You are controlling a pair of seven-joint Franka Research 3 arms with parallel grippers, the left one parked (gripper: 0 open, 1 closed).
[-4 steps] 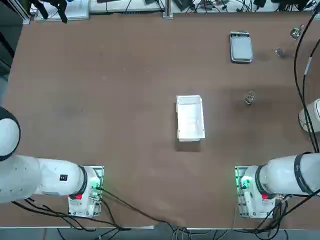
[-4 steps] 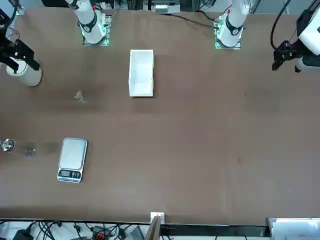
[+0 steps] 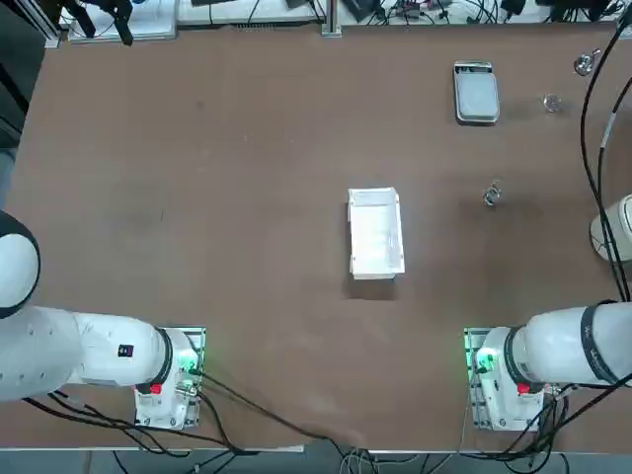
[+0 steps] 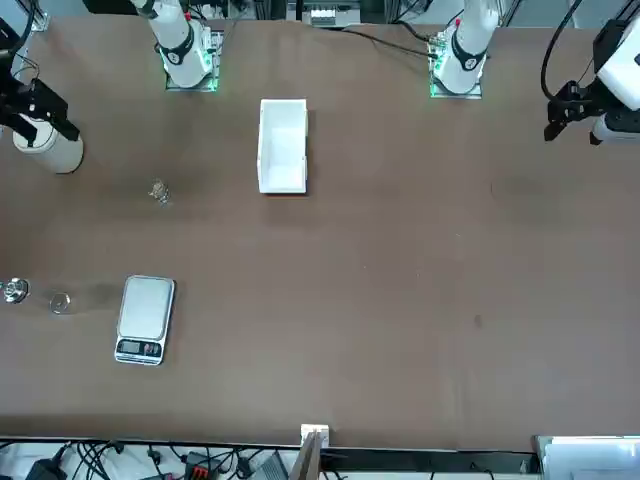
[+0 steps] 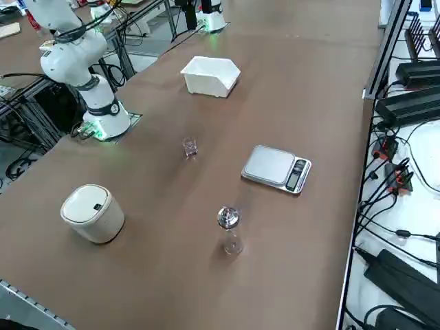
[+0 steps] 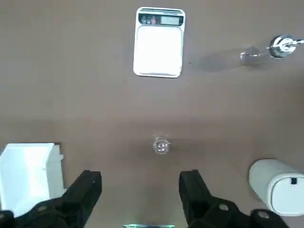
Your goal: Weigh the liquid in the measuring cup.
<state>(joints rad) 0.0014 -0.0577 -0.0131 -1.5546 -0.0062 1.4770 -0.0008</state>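
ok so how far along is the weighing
Nothing looks done: the measuring cup stands on the table, off the silvery scale. Nothing is in hand; the right gripper is open, its fingers apart above the table. Left: grasp the cup, set it on the scale, read the display.

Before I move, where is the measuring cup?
The measuring cup stands on the table between the white lidded bin and the scale, in the right side view.

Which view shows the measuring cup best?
The right side view: the measuring cup appears there from the side, its clear wall visible, nothing in front. The right wrist view looks down on its round outline between the end effector's fingers and the scale; top and front views show only a small glint.
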